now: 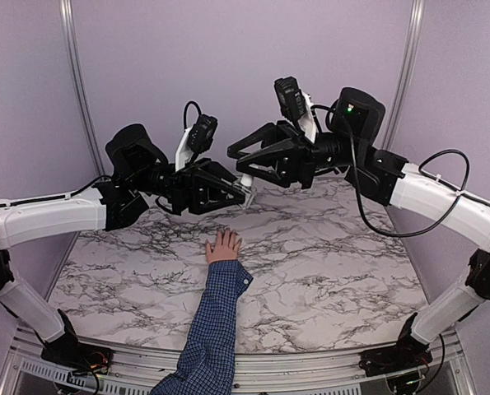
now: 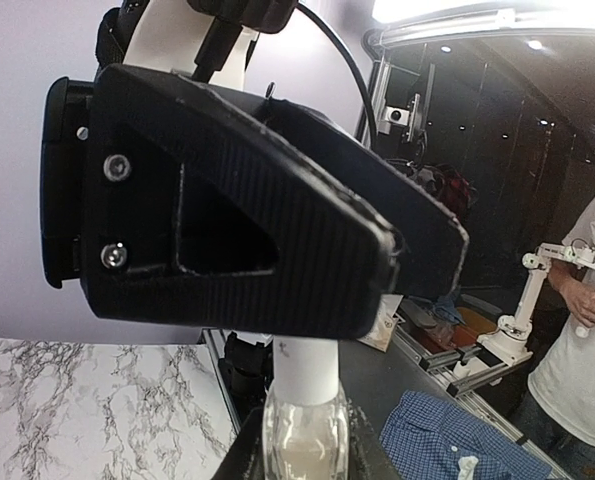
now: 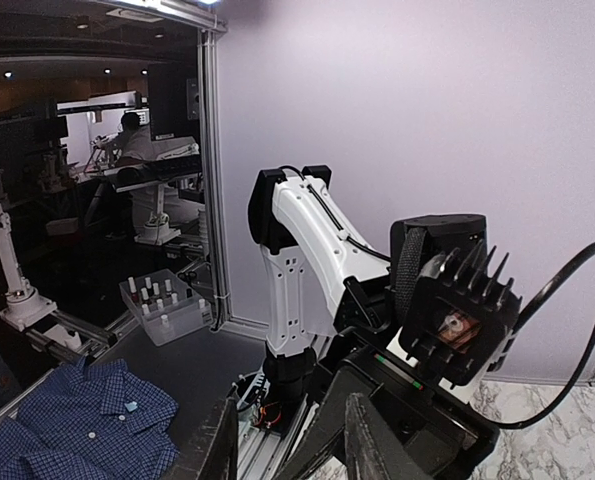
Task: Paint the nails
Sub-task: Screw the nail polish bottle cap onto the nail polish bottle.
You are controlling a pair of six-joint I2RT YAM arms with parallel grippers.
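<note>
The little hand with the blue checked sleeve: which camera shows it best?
The top external view. There the small light-skinned hand lies flat on the white marble table, with its blue checked sleeve in front of it. Both wrist views show only blue checked shirt cloth, never the hand itself.

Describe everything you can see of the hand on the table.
The hand is small and light-skinned, lying flat on the marble table near its middle, fingers extended away from the arm bases. A blue checked sleeve covers the forearm to the wrist, coming in from the near edge. Its nails cannot be made out. Only the table touches it; the left gripper and right gripper are apart from it, farther back.
</note>
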